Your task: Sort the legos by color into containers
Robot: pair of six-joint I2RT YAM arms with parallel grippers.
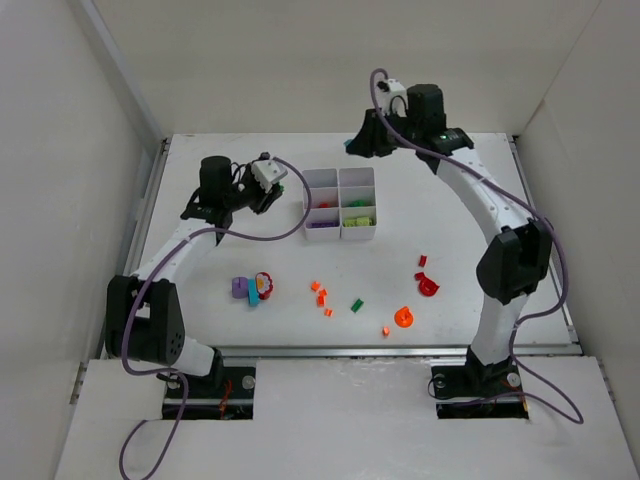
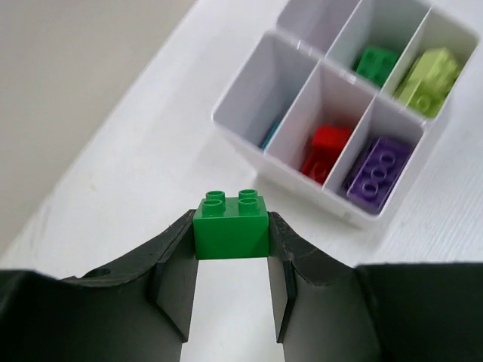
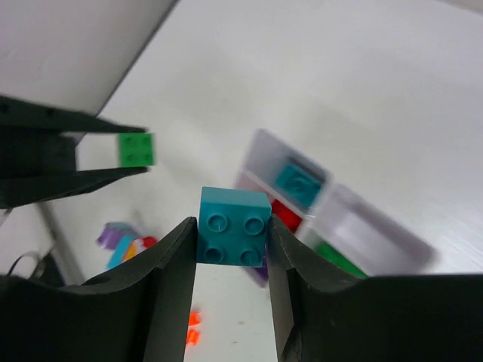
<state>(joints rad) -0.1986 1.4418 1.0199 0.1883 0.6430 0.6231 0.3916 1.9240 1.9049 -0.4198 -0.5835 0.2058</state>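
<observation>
Near the tray (image 2: 243, 105), the left fingers (image 2: 173, 286) pinch a green brick (image 2: 232, 226) and the right fingers (image 3: 170, 286) a teal brick (image 3: 234, 226), both held above the table (image 1: 450, 200), probably for dropping into colour-matched compartments.

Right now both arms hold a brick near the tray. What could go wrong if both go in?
1. The left gripper with the green brick and the right gripper with the teal brick both sit near the tray; going in together, they might clash.
2. Each brick is pinched only at the fingertips and could slip.
3. The compartments holding the dark green piece and lime piece adjoin, so an off release may missort.
</observation>
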